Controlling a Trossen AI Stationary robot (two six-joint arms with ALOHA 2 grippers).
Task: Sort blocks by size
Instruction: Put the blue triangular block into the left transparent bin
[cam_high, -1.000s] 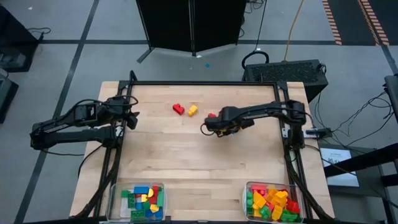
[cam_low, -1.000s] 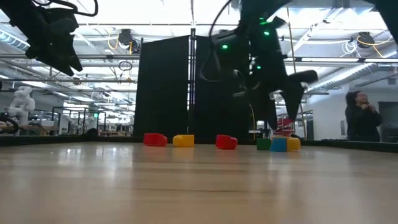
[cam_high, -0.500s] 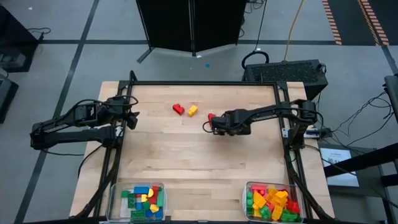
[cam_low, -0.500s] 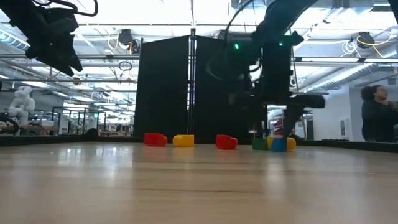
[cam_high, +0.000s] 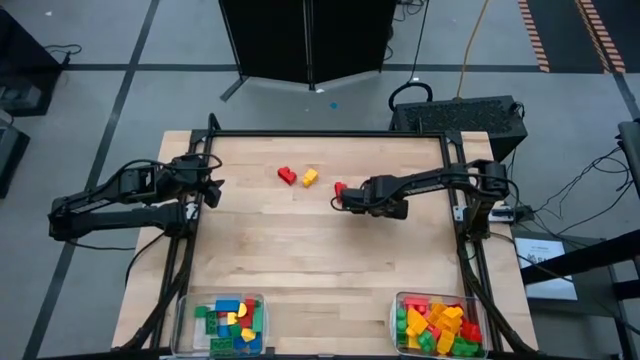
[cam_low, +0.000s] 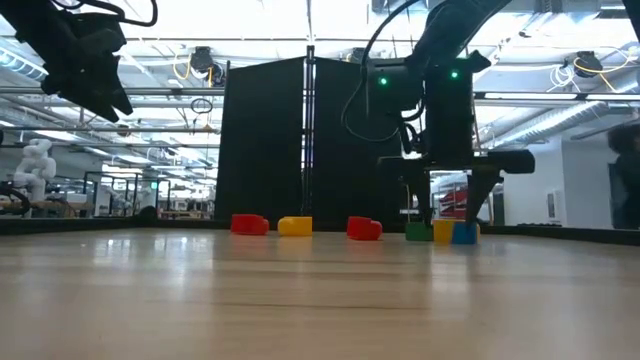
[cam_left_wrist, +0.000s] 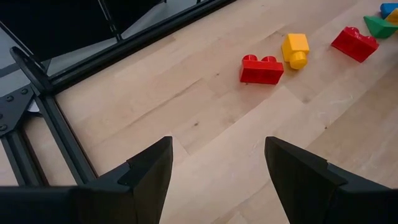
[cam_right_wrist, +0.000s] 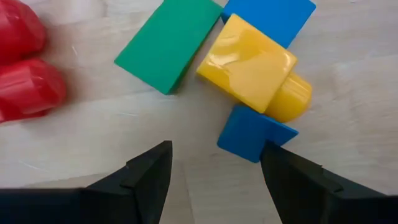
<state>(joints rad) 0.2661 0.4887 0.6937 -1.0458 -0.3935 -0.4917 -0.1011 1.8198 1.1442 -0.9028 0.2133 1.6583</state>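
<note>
Tabletop (cam_high: 300, 260): perhaps unheld blocks (cam_right_wrist: 249, 62).

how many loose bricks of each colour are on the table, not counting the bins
red bricks: 2
yellow bricks: 2
green brick: 1
blue bricks: 2, showing on either side of a yellow one; they could be parts of a single brick
total: 7

Grey floor (cam_high: 120, 60) — black partition (cam_low: 300, 140) — seemingly bright ceiling lights.
</note>
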